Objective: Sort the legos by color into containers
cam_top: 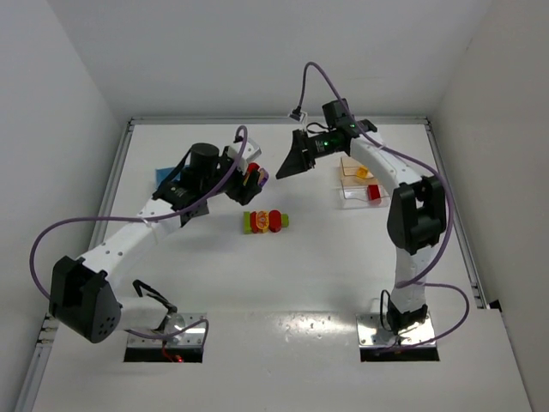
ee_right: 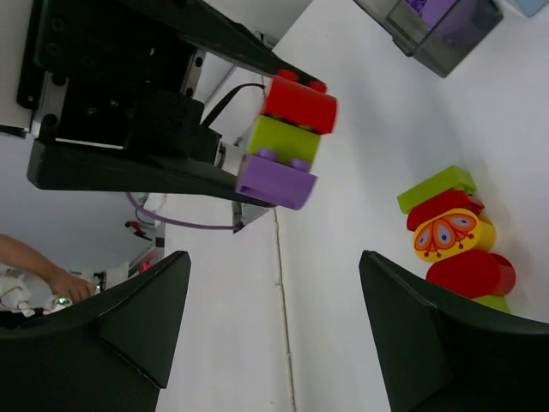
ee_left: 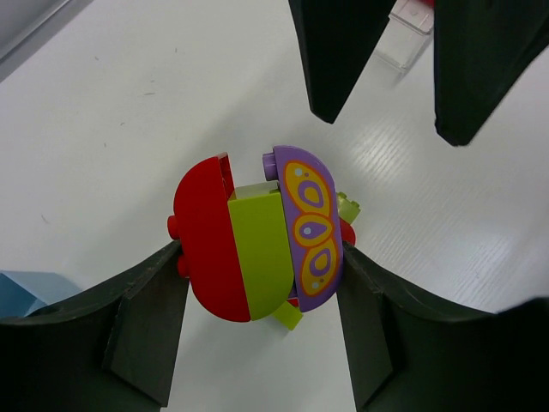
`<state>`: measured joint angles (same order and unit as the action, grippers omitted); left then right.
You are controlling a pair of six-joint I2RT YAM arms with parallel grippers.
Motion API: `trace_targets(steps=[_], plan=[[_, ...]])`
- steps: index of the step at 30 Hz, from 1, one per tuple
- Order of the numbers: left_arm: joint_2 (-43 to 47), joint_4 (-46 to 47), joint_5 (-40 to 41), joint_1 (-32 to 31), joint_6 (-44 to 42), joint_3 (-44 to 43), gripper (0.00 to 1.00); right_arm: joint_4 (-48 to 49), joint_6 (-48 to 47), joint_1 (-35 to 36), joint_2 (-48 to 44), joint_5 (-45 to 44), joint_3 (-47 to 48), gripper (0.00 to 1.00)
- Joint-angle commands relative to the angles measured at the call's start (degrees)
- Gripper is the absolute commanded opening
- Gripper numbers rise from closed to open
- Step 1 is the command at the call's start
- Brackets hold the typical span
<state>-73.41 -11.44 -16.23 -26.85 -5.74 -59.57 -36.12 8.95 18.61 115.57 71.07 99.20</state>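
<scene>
- Left hand (ee_left: pixel 262 257): closed on a three-block stack (ee_right: pixel 286 142) (red, lime green, purple), which I hold raised above the counter (cam_top: pixel 300 283), left of centre.
- Right hand (ee_right: pixel 273 255): jaws spread wide, holding nothing. It faces the stack from the right, near it but apart.
- Loose cluster (cam_top: pixel 264 222): red, yellow and lime blocks joined in a row on the counter, just nearer than the two hands and touched by neither.
- Clear tub (cam_top: pixel 347 196), far right: a yellow-orange block (cam_top: pixel 362 172) and a red block (cam_top: pixel 375 192) lie inside.
- Dark tub (ee_right: pixel 463 51), far left beyond my left hand: something purple shows inside; the rest I cannot make out.
- Progress, as I judge it: a few blocks are sorted. The held stack must be pulled apart and the cluster broken up, so most of the work remains.
</scene>
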Motion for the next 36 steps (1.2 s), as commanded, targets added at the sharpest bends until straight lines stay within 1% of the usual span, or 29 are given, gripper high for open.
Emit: trace_targets(steps=[1, 5, 9, 11, 15, 16, 21, 24, 28, 34, 36], plan=[[-0.42, 2.21, -0.29, 0.13, 0.2, -1.77, 0.26, 1.59, -0.51, 1.69, -2.99, 0.22, -0.5, 0.8], [-2.79, 2.21, -1.61, 0.13, -0.32, -3.0, 0.26, -0.26, -1.22, 2.92, -1.31, -0.31, 2.83, 0.82], [-3.94, 3.44, -2.76, 0.13, -0.33, -3.53, 0.26, 1.22, -0.07, 4.06, -0.78, -2.33, 3.63, 0.84], [-4.46, 3.44, -3.28, 0.13, -0.33, -4.06, 0.26, 1.75, 2.46, 4.06, 0.7, -2.86, 3.63, 0.84], [-4.46, 3.44, -3.28, 0.13, -0.33, -4.59, 0.26, 6.22, 7.29, 2.92, 1.24, -2.86, 2.06, 0.84], [-4.46, 3.44, -3.28, 0.13, -0.33, -4.59, 0.26, 6.24, 7.31, 2.92, 1.24, -2.86, 2.05, 0.84], [-3.23, 3.97, -1.96, 0.66, -0.33, -4.06, 0.26, 10.27, 12.22, 0.12, 1.77, -3.57, -0.93, 0.84], [-3.23, 3.97, -1.96, 0.66, 0.28, -4.06, 0.26, 12.56, 13.73, 0.11, 2.37, -2.17, -1.64, 0.84], [-3.23, 3.97, -1.96, 0.14, 0.82, -4.06, 0.27, 14.14, 15.12, 0.81, 2.91, 0.2, -0.06, 0.84], [-4.99, 4.5, -1.96, -0.39, 0.82, -5.73, 0.27, 14.15, 15.13, 1.34, 4.49, 2.15, 1.61, 0.84], [-4.99, 5.03, -1.96, -0.39, 0.82, -5.73, 0.27, 14.15, 15.13, 1.87, 4.49, 2.76, 1.61, 0.81]])
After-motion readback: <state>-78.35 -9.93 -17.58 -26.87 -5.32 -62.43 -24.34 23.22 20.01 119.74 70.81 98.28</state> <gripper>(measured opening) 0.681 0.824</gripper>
